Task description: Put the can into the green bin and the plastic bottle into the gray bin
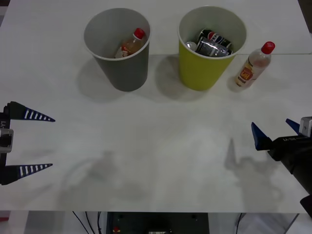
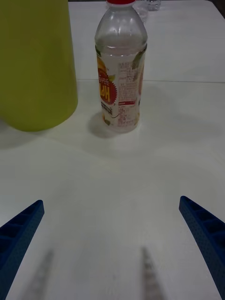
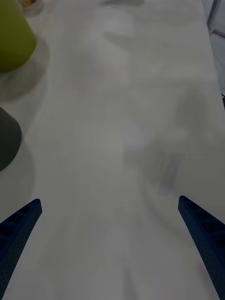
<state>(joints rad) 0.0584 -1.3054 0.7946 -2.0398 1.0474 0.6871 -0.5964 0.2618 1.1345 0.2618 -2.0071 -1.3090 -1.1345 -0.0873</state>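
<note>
The plastic bottle (image 1: 253,65) stands upright on the white table, just right of the green bin (image 1: 200,73); it has a red cap, a pale clear body and a yellow-orange label. Dark and silvery cans (image 1: 213,43) lie inside the green bin. The gray bin (image 1: 124,73) stands to the green bin's left. My right gripper (image 1: 271,124) hovers open near the table's right edge, well short of the bottle. Its wrist view faces the bottle (image 2: 120,70) and the green bin (image 2: 37,65), with the gripper (image 2: 112,248) open. My left gripper (image 1: 51,142) waits open at the left edge.
A red-capped bottle with an amber body (image 1: 130,45) leans inside the gray bin. The left wrist view shows bare table ahead of the open gripper (image 3: 110,239), with the green bin (image 3: 11,37) and gray bin (image 3: 7,140) off to one side.
</note>
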